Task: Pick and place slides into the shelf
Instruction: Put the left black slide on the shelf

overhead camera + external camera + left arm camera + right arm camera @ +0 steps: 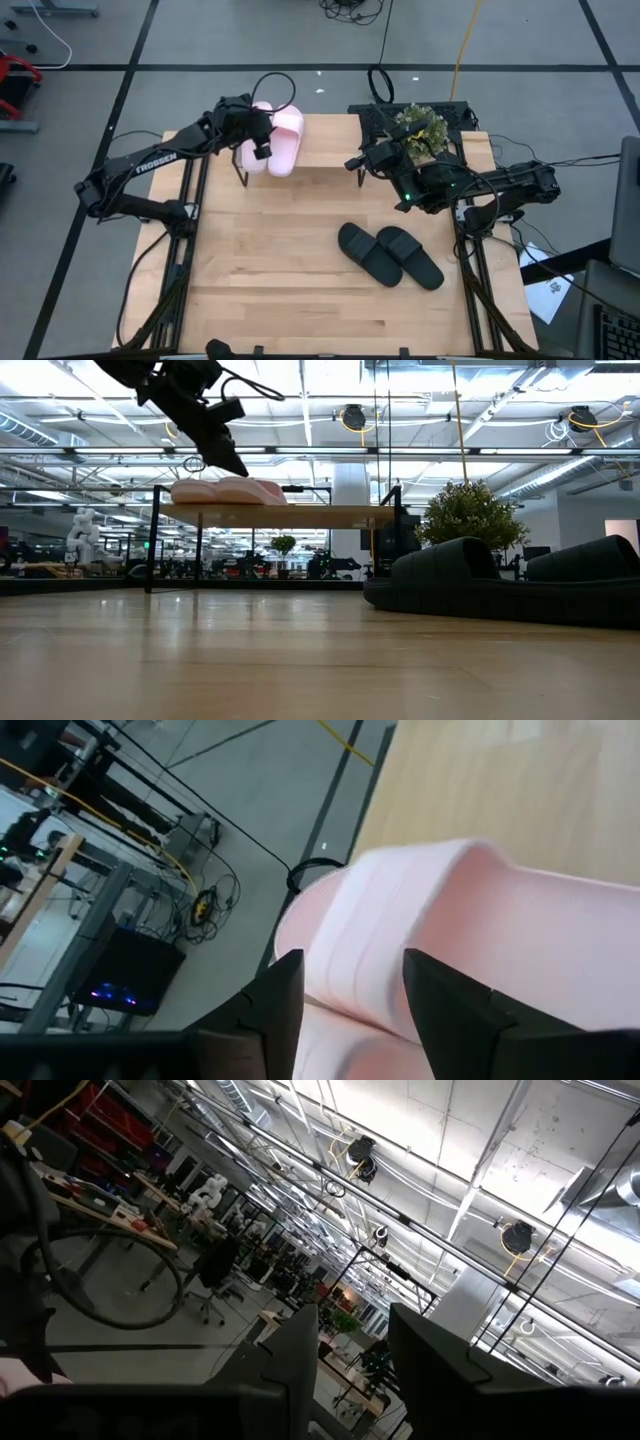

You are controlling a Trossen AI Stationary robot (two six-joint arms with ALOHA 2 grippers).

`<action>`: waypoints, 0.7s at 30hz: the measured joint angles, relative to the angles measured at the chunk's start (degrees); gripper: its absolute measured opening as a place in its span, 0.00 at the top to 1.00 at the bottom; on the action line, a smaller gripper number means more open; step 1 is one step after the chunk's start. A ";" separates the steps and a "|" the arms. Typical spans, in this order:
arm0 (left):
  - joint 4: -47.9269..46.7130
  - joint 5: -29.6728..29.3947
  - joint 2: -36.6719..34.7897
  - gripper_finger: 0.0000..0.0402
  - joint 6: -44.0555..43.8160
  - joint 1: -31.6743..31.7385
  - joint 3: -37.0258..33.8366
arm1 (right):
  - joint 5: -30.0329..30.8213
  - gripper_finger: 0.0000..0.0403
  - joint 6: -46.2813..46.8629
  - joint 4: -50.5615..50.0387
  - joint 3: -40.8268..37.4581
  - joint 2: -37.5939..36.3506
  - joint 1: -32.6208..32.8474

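Left gripper (262, 137), fingers apart, is being held over the pink slides (274, 140) on the shelf (330, 150); black slides (390, 254) are lying nearer the right gripper (356, 161), also parted.

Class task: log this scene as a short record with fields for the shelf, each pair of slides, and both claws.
shelf: far edge of table, between the arms
pink slides: side by side on the shelf's left end
black slides: on the table, not yet shelved
left claw: open, over the pink slides
right claw: open, holding nothing, near the shelf's right end
plant: beside the right arm
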 joint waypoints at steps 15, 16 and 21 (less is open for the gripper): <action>-0.20 -10.81 -16.83 0.56 -2.83 -13.15 2.12 | 2.28 0.71 1.91 -0.99 0.01 0.00 1.60; -0.21 -12.52 -18.34 0.56 -3.33 -14.55 2.14 | 3.84 0.71 1.88 -1.83 0.01 0.00 2.42; -2.15 -19.36 -24.88 0.56 -8.22 -20.98 2.16 | 15.21 0.71 1.19 -6.97 0.00 0.04 8.08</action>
